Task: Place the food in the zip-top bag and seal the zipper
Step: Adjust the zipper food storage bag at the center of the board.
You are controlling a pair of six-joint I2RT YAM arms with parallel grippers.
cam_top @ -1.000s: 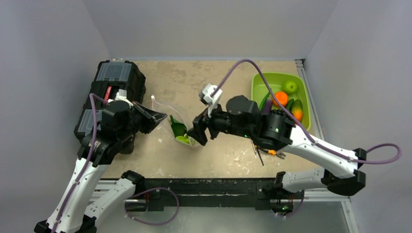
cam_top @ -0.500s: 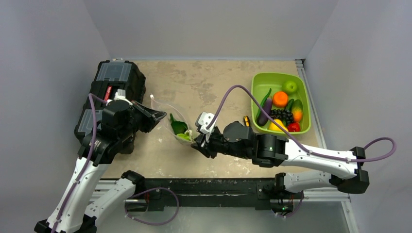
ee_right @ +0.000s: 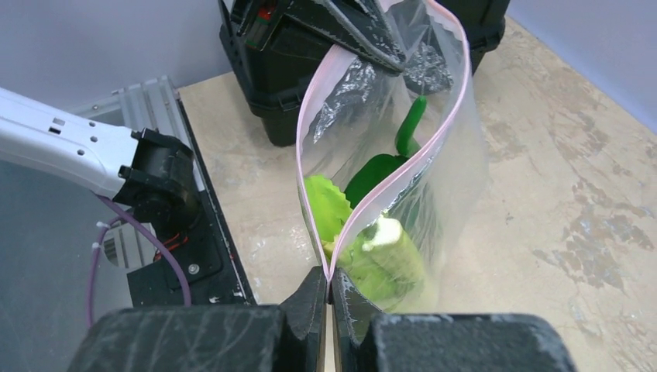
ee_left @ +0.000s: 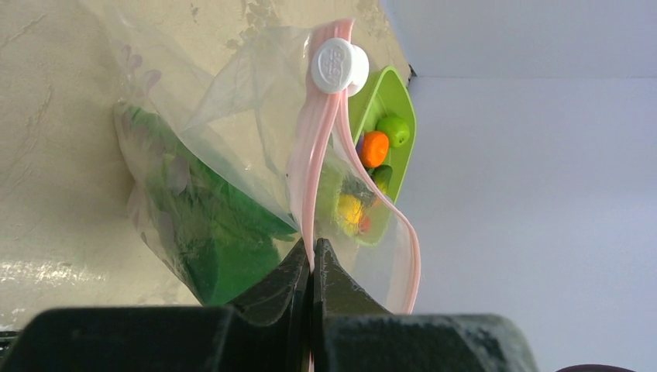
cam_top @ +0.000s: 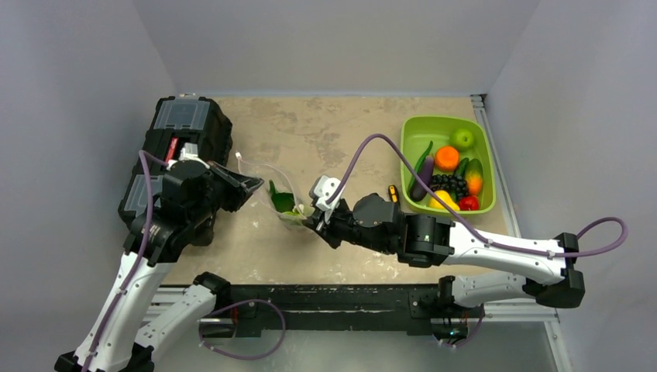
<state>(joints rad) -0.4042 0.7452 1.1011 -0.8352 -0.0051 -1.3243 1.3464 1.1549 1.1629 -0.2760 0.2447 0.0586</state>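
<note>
Toolbox (cam_top: 186,128) at tabletop's (cam_top: 349,116) far left corner. Bin (cam_top: 442,118) by right edge, fruit (cam_top: 447,157) in it. Zip-top bag (ee_right: 457,178) between them, food (cam_top: 285,203) inside. Left claw (ee_left: 312,260) at bag's left end, right claw (ee_right: 329,283) at its near-right end.

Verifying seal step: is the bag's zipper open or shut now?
Open. On the zipper, the two pink strips bow apart, meeting only at the ends pinched by the right gripper and left gripper.

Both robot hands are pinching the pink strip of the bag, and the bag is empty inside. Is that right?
Not quite. The bag is not empty: the right wrist view shows the leafy greens inside it. The left gripper and right gripper do both pinch the pink strip.
</note>
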